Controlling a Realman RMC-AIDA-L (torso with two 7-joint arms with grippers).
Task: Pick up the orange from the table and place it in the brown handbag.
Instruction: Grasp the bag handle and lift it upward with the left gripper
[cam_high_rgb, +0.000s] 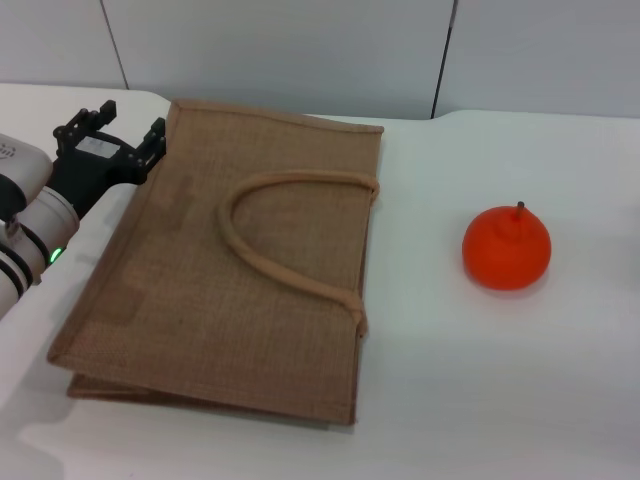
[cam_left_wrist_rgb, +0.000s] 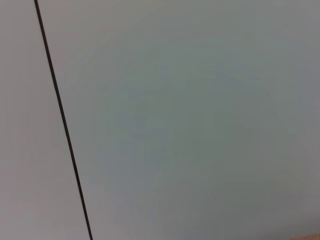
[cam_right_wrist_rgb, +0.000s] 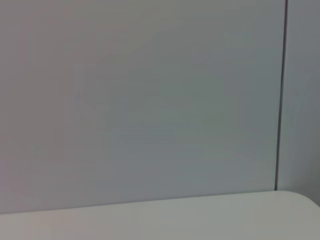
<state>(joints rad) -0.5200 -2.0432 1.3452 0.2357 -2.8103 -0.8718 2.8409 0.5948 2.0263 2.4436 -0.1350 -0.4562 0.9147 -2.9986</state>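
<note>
1 pincer visible: left pincer (cam_high_rgb: 110, 135), released, beside brown handbag (cam_high_rgb: 240, 270). I see orange (cam_high_rgb: 506, 248) across the bag, desk's (cam_high_rgb: 480, 400) right; right arm likely nearer.

Grey-white wall panels (cam_high_rgb: 280, 50) fill the top strip of the head view, w/ dark vertical seams (cam_high_rgb: 443, 60) upper right and upper left. Left wrist view is nearly all pale grey panel (cam_left_wrist_rgb: 200, 120), one thin dark seam (cam_left_wrist_rgb: 62, 120) slanting down the left side. Right wrist view: same grey wall (cam_right_wrist_rgb: 140, 100), a vertical seam (cam_right_wrist_rgb: 281, 95) at right of frame
</note>
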